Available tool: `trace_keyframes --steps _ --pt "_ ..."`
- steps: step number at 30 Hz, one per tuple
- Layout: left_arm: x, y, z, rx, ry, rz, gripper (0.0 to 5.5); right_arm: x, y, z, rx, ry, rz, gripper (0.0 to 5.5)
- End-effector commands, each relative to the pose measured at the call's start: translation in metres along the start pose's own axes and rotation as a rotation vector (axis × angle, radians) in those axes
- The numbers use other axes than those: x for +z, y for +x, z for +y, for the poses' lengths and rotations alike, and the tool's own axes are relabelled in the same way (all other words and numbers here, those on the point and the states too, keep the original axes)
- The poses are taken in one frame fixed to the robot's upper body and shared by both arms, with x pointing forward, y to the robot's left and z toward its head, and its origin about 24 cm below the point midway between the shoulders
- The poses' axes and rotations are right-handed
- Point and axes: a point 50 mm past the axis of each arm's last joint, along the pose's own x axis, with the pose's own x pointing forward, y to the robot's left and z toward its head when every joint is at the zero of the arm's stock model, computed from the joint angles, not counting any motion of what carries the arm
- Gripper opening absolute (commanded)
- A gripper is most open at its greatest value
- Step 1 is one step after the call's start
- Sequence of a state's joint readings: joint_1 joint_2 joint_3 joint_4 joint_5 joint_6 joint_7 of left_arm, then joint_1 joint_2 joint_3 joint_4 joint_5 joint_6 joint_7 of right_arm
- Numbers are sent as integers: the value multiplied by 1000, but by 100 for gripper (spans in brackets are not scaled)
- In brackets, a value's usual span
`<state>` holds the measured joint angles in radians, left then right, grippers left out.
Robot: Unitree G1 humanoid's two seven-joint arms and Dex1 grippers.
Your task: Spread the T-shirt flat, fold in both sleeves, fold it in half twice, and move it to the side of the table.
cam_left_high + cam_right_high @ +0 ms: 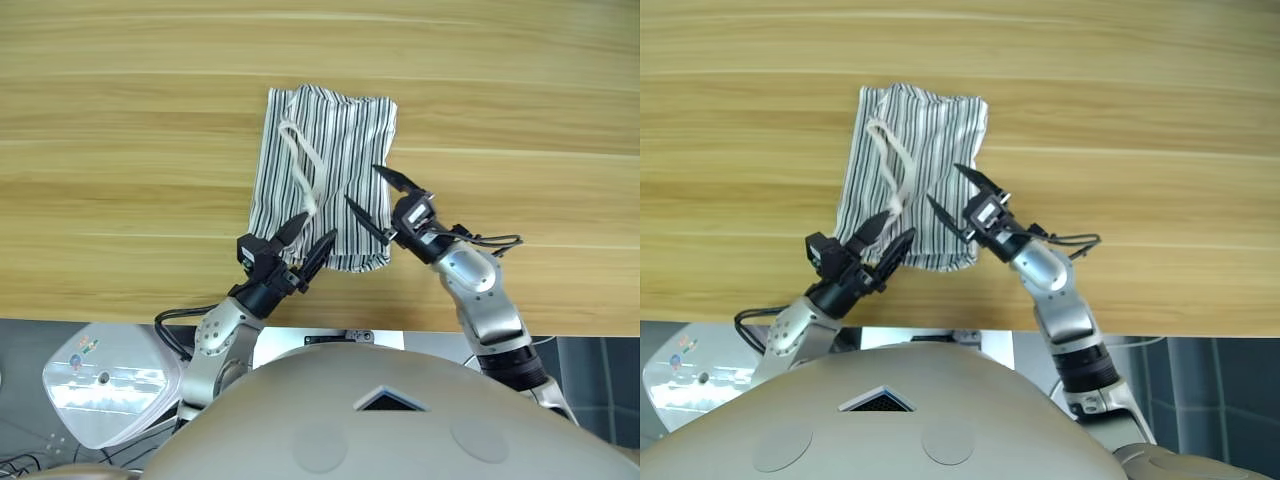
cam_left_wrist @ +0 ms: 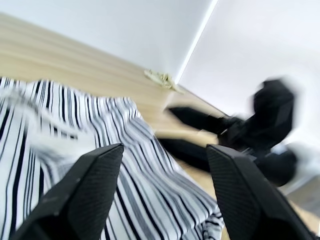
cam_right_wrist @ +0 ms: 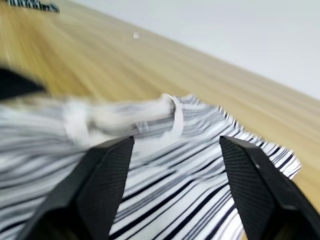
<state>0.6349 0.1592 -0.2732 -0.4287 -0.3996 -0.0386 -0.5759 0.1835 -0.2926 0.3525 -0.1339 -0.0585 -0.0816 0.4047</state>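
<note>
The left gripper (image 1: 321, 224) has its two fingers spread apart and points forward and a bit right. The right gripper (image 1: 361, 184) is spread wide too and points forward-left. Both arms are bent, with the grippers near each other.

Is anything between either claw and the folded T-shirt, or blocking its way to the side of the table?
Nothing visible does. The left claw and the right claw, both open, are at the near end of the T-shirt with no object between. No obstacle shows on the table to either side of it.

Left claw (image 2: 165, 148) spread over striped T-shirt (image 2: 112, 122) (right claw (image 2: 167, 126) beyond).
</note>
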Motion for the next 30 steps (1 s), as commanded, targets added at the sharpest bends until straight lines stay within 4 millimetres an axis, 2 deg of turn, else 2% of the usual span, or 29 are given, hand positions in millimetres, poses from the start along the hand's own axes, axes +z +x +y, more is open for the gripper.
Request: trace_keyframes --steps 1,3,5,7,10,13,17,21,24,26,28,30 --pt "12 -1 -8 -102 45 -75 308 -34 15 -2 -57 5 163 315" --pt "16 0 -8 -132 73 -103 308 -51 15 -7 -97 8 227 315" --pt "18 3 -5 -141 85 -122 308 -65 6 -9 -130 22 281 315" --pt "17 6 -3 -144 98 -117 308 -72 -5 -8 -145 32 304 315" --pt "7 18 8 -88 103 -44 308 -71 -26 -5 -134 -9 322 315" --pt "-7 32 31 43 156 64 308 -63 -45 -6 -75 -98 324 315" --pt "-5 36 57 142 313 109 308 -53 -41 -15 -57 -151 301 315" --pt "9 29 69 155 417 86 308 -52 -38 -16 -64 -158 292 315" --pt "16 22 70 112 500 62 308 -37 -32 -30 -143 -131 151 315" --pt "32 6 71 42 625 12 308 -9 -34 -43 -195 -138 -49 315" --pt "52 -12 76 7 783 -34 308 20 -45 -56 -250 -121 -230 315" --pt "72 -28 96 65 967 -11 308 38 -63 -74 -312 -199 -327 315"
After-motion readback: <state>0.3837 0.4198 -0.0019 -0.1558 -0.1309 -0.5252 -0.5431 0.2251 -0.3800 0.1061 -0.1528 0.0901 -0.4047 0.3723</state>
